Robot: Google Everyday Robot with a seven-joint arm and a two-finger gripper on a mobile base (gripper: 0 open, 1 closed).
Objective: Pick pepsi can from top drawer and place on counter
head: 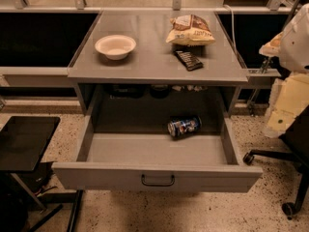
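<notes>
Barely started tbh: the drawer (96,175) is open, the can (184,126) lies on its side near its back right corner, and the gripper's past the counter's (145,57) right edge, can't tell its grip, so the whole pick-and-place is left.

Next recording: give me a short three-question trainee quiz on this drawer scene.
1. True or false: the pepsi can stands upright in the top drawer.
2. What lies on the counter just in front of the chip bag? A) spoon B) dark bar packet C) mug
3. Fill in: the claw hangs at the picture's ____ edge, outside the drawer.
Key: 1 false, it lies on its side; 2 B; 3 right.
</notes>
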